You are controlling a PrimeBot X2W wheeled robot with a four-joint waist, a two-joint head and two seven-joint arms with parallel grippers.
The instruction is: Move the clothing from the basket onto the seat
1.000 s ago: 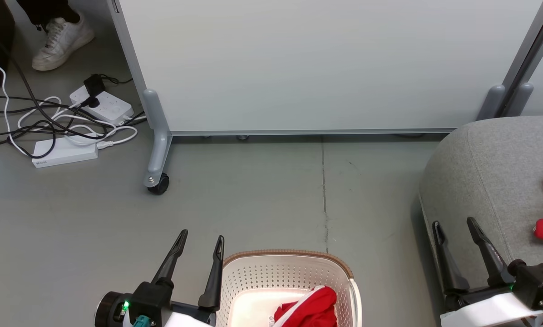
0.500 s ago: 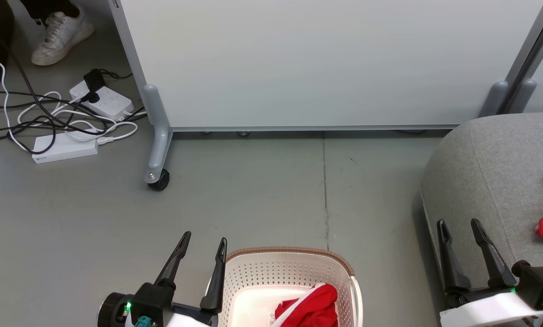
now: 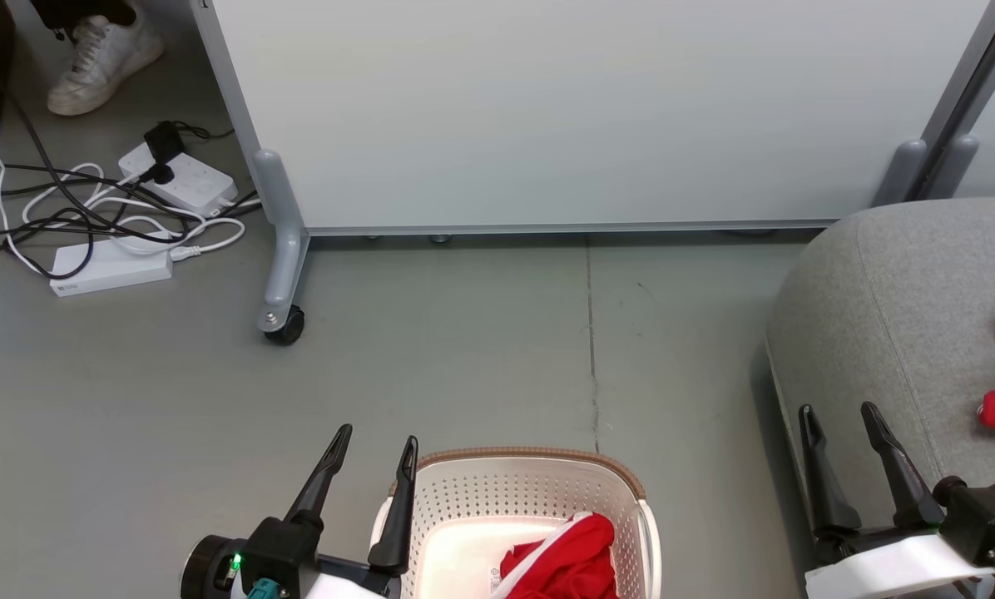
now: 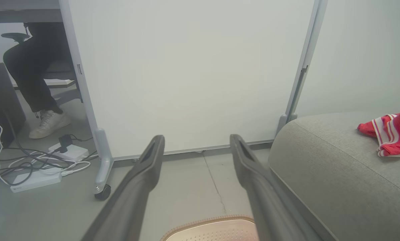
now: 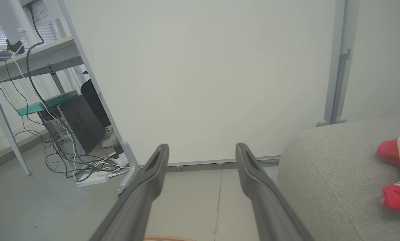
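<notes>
clothing (image 3: 568, 559) lay in basket (image 3: 531, 456), just right of left pincer (image 3: 378, 436), the nearer arm; right pincer (image 3: 837, 409) beside seat (image 3: 897, 291); both gaped empty.

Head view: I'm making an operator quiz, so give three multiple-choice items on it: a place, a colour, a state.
1. The laundry basket stands: A) on a table; B) on the floor; C) on a shelf.
2. Its rim is: A) blue; B) black; C) brown.
3. The left gripper and right gripper are: A) open, empty; B) shut on cloth; C) shut, empty.
Answers: 1 B, grey floor shows around it; 2 C, the woven-look band is brown; 3 A, both stand spread with nothing between.
</notes>
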